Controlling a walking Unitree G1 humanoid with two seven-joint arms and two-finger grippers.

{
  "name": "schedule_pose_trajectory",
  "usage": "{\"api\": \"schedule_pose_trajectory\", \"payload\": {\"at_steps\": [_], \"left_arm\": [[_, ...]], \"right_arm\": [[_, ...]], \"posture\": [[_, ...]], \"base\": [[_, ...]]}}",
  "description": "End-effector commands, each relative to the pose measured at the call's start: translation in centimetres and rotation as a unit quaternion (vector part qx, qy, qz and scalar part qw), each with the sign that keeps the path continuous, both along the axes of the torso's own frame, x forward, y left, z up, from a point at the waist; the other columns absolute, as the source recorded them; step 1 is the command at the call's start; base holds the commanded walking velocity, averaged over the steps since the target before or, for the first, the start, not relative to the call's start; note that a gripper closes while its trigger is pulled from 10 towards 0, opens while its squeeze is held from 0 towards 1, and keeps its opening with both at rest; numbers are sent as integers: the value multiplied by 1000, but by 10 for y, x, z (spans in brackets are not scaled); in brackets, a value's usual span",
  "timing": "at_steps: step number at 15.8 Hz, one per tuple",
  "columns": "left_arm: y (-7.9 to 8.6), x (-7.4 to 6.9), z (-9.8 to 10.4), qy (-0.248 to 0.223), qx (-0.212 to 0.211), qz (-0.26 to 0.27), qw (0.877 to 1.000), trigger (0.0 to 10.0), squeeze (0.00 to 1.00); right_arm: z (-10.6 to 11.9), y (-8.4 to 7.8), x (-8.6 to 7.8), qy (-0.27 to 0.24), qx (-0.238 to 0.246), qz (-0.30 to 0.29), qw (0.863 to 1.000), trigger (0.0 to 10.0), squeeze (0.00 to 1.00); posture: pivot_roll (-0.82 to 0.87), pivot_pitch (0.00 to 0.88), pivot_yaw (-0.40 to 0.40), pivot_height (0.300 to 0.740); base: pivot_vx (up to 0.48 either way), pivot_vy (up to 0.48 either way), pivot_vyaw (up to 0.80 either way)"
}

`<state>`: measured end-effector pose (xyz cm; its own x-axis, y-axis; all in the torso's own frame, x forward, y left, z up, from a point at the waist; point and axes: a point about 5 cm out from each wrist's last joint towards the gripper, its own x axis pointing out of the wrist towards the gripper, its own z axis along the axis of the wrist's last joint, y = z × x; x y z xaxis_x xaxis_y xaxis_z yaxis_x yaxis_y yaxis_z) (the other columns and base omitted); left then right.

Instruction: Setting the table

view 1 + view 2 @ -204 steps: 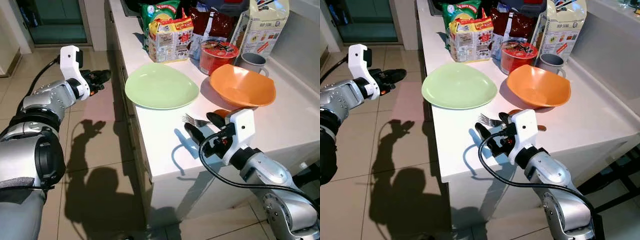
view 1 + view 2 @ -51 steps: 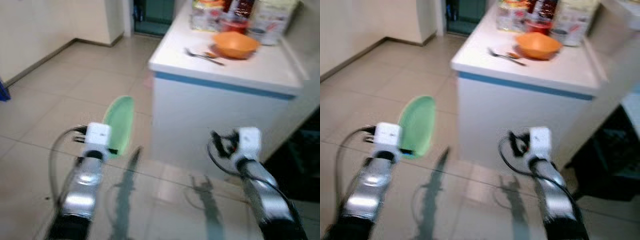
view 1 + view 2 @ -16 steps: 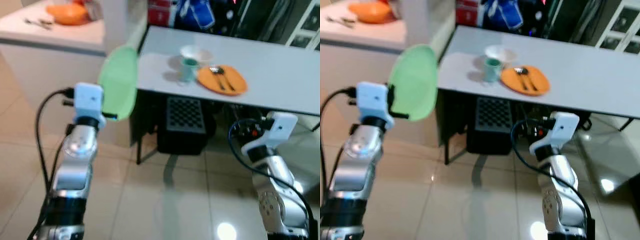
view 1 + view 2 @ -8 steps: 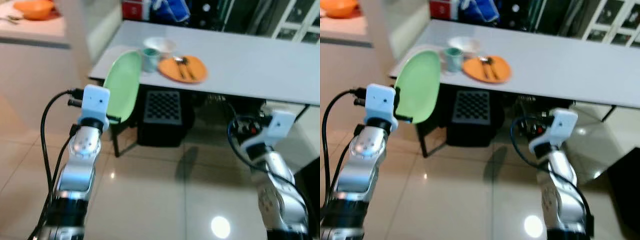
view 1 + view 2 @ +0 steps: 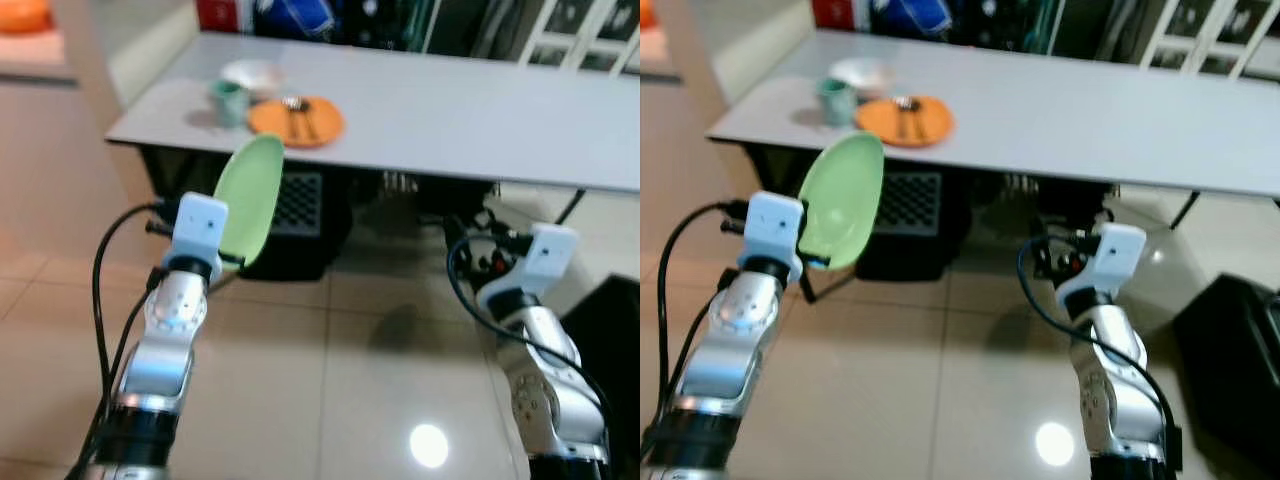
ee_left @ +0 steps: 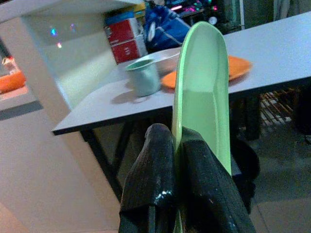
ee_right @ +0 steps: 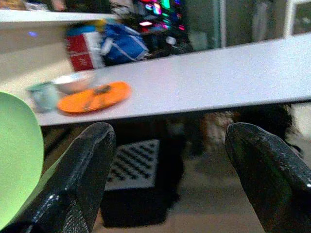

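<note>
- We are standing on a glossy tiled floor (image 5: pixel 330 330), facing a long grey table (image 5: pixel 450 110) that stretches ahead of both grippers and slightly below them.
- Under the table, just beyond the left gripper, we are seeing a dark crate with a lattice side (image 5: pixel 300 205).
- We are holding our left gripper (image 6: pixel 176 145) up in front of the table's near edge, its two black fingers pressed tight on the rim of the green plate (image 5: pixel 248 198); the plate is standing on edge, rising past the fingertips toward the table.
- We are holding our right gripper (image 7: pixel 165 160) short of the table edge, with its fingers (image 7: pixel 87 170) spread wide apart and gripping nothing.
- On the table beyond the left gripper, an orange plate (image 5: pixel 296 119) is carrying dark cutlery; a teal cup (image 5: pixel 228 100) is standing just beside it and a white bowl (image 5: pixel 252 74) is sitting behind the cup.
- Past the table we are making out a blue bag (image 6: pixel 163 26) and red boxes (image 6: pixel 127 41), all blurred; the cutlery is too soft to tell piece by piece.
</note>
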<state>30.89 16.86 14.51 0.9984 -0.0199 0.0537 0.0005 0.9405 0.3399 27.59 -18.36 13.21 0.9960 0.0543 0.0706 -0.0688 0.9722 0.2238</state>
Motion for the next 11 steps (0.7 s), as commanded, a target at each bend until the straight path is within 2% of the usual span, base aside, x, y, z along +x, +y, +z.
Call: {"api": "schedule_pose_trajectory", "payload": {"at_steps": [1,7,8,11], "left_arm": [[-15,2,10,-26,-3,-30,999,10000,0],[-17,3,11,-25,-3,-39,999,10000,0],[-17,4,11,-21,-19,-40,999,10000,0],[-14,6,10,-13,-23,-34,999,10000,0]], "right_arm": [[3,-5,0,-3,-3,-10,1000,10000,0],[2,-3,0,-2,-2,-11,1000,10000,0],[1,-3,0,-2,-1,-10,1000,10000,0],[1,-2,1,-3,0,-10,1000,10000,0]], "posture": [[-48,0,-23,740],[-46,0,-18,740],[-45,0,-17,740],[-46,0,-16,740]], "base": [[0,-465,0],[0,-465,0],[0,0,0],[0,476,0]]}}
